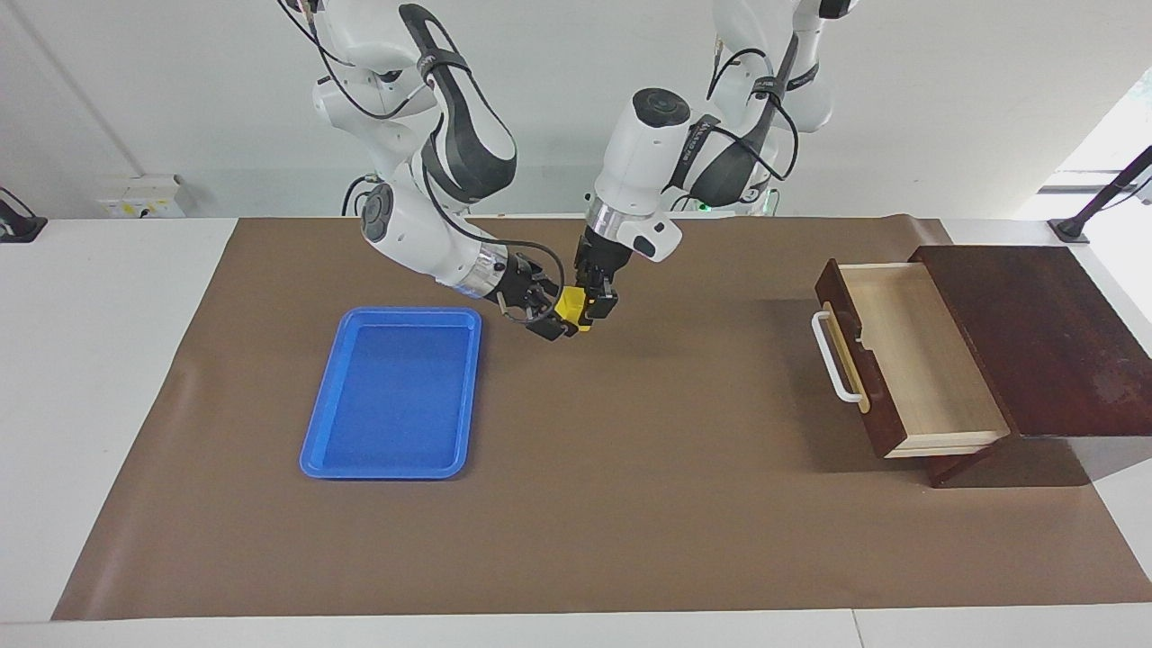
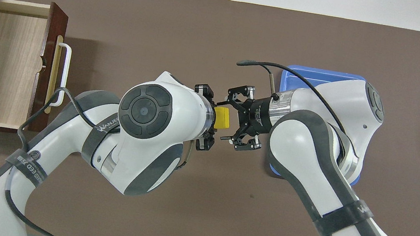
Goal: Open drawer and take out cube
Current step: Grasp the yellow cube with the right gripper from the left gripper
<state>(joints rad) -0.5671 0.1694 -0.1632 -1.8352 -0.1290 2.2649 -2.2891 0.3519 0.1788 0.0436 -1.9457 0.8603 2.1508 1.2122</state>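
The yellow cube [image 1: 568, 307] [image 2: 221, 118] is held up over the middle of the brown mat by my left gripper [image 1: 591, 306] [image 2: 212, 117], which is shut on it from above. My right gripper [image 1: 549, 313] [image 2: 233, 118] is open, level with the cube on the side toward the blue tray, with its spread fingertips [image 2: 234, 95] at the cube's end. I cannot tell if they touch it. The drawer [image 1: 918, 360] [image 2: 6, 62] stands pulled out of its dark wooden box [image 1: 1035, 333], its pale interior empty, with its white bar handle [image 1: 832, 355] facing the mat's middle.
A flat blue tray [image 1: 315, 432] lies empty on the mat toward the right arm's end. In the overhead view the right arm covers most of the tray [image 2: 316, 75]. The brown mat [image 1: 630, 504] covers most of the white table.
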